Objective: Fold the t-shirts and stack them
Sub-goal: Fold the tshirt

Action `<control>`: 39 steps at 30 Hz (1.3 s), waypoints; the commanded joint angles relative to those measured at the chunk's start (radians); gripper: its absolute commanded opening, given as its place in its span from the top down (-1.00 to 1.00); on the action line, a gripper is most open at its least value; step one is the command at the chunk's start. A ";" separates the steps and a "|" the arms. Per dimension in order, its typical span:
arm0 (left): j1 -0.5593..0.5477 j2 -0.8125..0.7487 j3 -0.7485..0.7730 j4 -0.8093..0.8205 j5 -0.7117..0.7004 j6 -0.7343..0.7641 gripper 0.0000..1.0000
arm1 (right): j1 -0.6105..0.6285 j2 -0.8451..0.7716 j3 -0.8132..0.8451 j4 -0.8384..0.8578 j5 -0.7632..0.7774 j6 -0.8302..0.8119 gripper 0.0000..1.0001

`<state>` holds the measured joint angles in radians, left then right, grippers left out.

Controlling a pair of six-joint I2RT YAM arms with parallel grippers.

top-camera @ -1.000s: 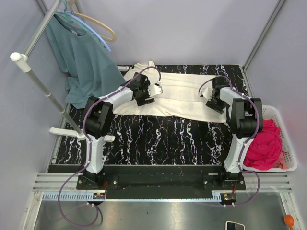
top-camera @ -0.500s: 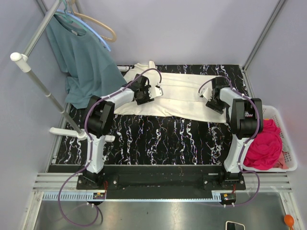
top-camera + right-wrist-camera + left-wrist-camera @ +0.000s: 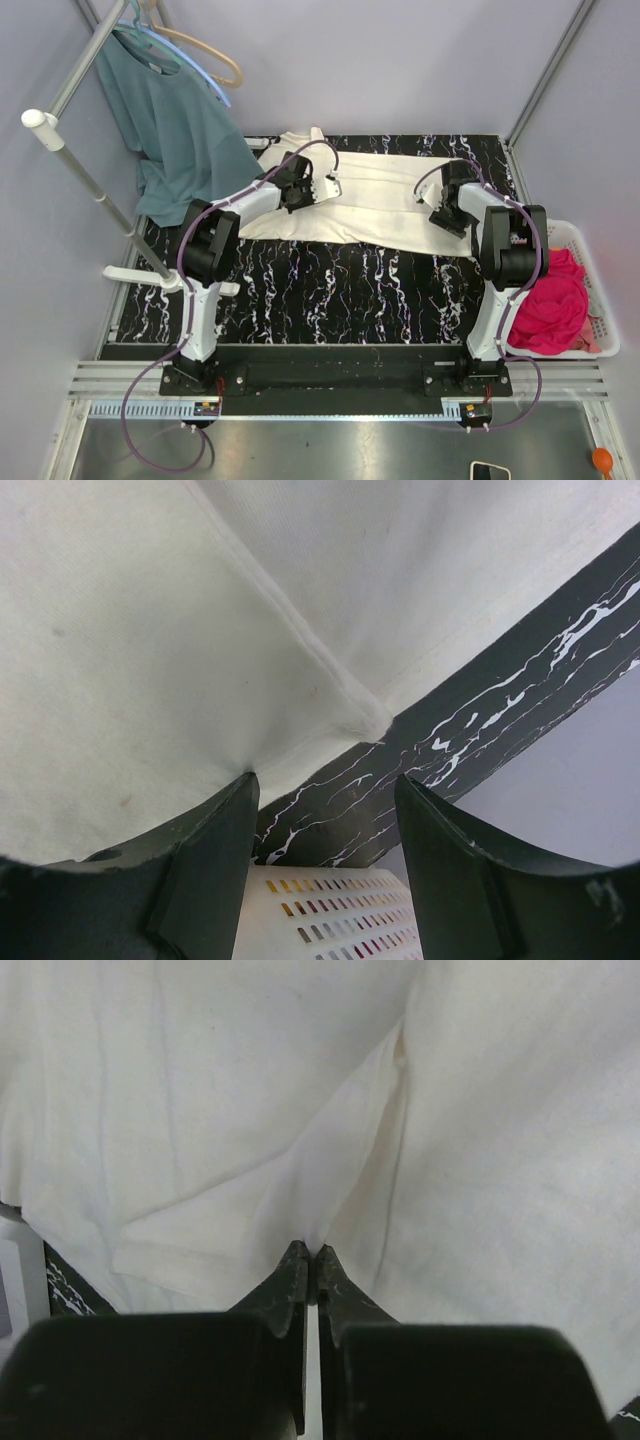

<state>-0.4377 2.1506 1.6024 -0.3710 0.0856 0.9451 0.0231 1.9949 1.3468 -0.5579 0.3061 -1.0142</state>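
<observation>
We are taking the cream t-shirt (image 3: 375,195) as our landmark. It is lying flat and lengthwise, with the black marbled table (image 3: 330,290) showing under it and on its near side.

The left gripper (image 3: 311,1260) is sitting on the left half of the cream t-shirt. Its fingertips are pressed together and pinching a small pucker of the cloth. From that pinch, creases are running away across the shirt, and a folded flap is lying just to the left of it.

The right gripper (image 3: 326,780) is resting at the right end of the cream t-shirt, at its near corner. Its fingers are spread apart. The stitched hem is running across in front of them and touching the inner side of the left finger, while bare marbled table is showing between the two fingers.

Beyond the right end of the cream t-shirt, the magenta t-shirt (image 3: 550,305) is lying heaped in a white basket (image 3: 612,340).

Compared with a second ago, the left gripper is sitting at nearly the same spot on the cream t-shirt. The right gripper and the outline of the shirt are looking unchanged.

Beyond the left end of the cream t-shirt, a teal shirt (image 3: 175,130) is hanging, and its small pale neck tag is proving too small for us to read.
</observation>
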 commanded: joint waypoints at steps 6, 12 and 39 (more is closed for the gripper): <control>-0.012 0.029 0.122 0.098 -0.070 0.003 1.00 | -0.009 -0.028 -0.023 -0.037 0.014 -0.032 -0.33; -0.022 0.089 0.211 0.130 -0.113 0.038 1.00 | -0.009 -0.036 -0.031 -0.037 0.022 -0.035 -0.33; -0.055 -0.088 -0.059 0.466 -0.285 -0.046 -0.98 | -0.009 -0.093 -0.028 -0.040 -0.027 0.041 -0.63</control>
<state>-0.4938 2.2410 1.6508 0.0277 -0.1852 0.9501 0.0231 1.9755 1.3167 -0.5549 0.3290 -1.0088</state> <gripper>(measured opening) 0.987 0.678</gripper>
